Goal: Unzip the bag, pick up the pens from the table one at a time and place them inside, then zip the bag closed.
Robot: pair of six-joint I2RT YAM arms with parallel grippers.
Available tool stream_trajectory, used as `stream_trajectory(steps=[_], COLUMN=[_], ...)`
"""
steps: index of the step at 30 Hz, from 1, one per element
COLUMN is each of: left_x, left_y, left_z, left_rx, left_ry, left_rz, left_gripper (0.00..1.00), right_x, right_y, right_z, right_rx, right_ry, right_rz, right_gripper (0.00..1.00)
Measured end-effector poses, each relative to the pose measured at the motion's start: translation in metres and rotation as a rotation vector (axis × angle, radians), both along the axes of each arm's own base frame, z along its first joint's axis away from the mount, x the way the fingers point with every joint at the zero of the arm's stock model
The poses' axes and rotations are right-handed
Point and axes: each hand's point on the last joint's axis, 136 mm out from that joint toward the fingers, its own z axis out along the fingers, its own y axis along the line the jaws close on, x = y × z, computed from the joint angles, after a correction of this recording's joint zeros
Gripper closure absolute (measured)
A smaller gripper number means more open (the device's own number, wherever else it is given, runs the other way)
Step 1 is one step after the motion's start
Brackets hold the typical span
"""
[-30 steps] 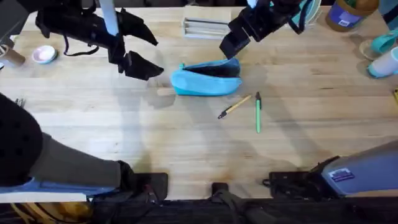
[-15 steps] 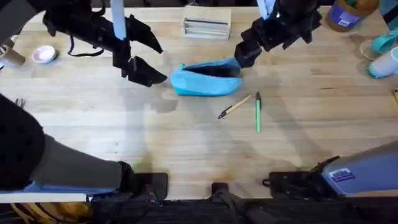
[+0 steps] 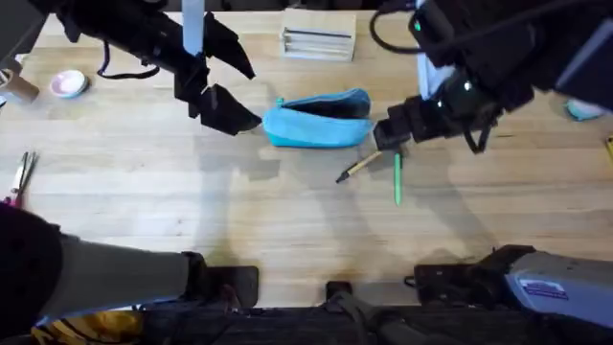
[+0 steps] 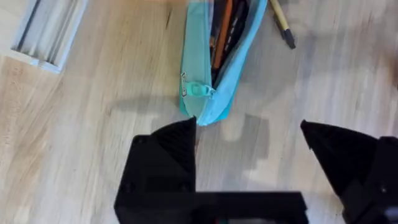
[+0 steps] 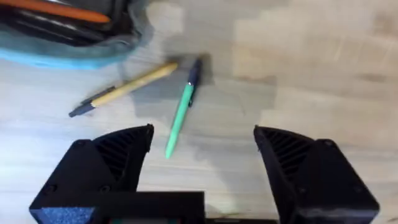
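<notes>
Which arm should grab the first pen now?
Right. Its open pincer hovers just above the green pen and tan pen; the left pincer is held up off the bag's left end.

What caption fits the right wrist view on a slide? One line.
Open right end effector above green pen and tan pen, beside the unzipped blue bag.

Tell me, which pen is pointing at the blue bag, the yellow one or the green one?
The tan-yellow pen. It lies slanted, its light end aimed up toward the open blue bag. The green pen lies beside it, running straight toward the table's near edge rather than at the bag.
</notes>
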Motion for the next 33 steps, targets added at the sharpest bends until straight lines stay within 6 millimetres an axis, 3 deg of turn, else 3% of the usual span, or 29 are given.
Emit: stream_trajectory(steps=[6, 12, 23, 33], left_x=[-0.001, -0.001, -0.001, -0.001], left_y=[0.001, 0.001, 0.001, 0.001], left_z=[-0.001, -0.001, -0.001, -0.001], left_rx=[0.005, 0.005, 0.007, 0.007], left_ry=[0.016, 0.017, 0.017, 0.017], left_rz=[0.013, 0.014, 0.014, 0.014], left_gripper=[0.009, 0.008, 0.007, 0.007], right_x=[-0.019, -0.017, -0.022, -0.02], right_y=[-0.003, 0.007, 0.013, 0.013], right_z=[-0.039, -0.071, -0.077, -0.08], right_rx=[0.039, 0.111, 0.155, 0.218], right_ry=[-0.013, -0.05, -0.016, -0.051], right_rz=[-0.137, -0.192, -0.24, -0.501], right_gripper=[0.005, 0.005, 0.005, 0.006])
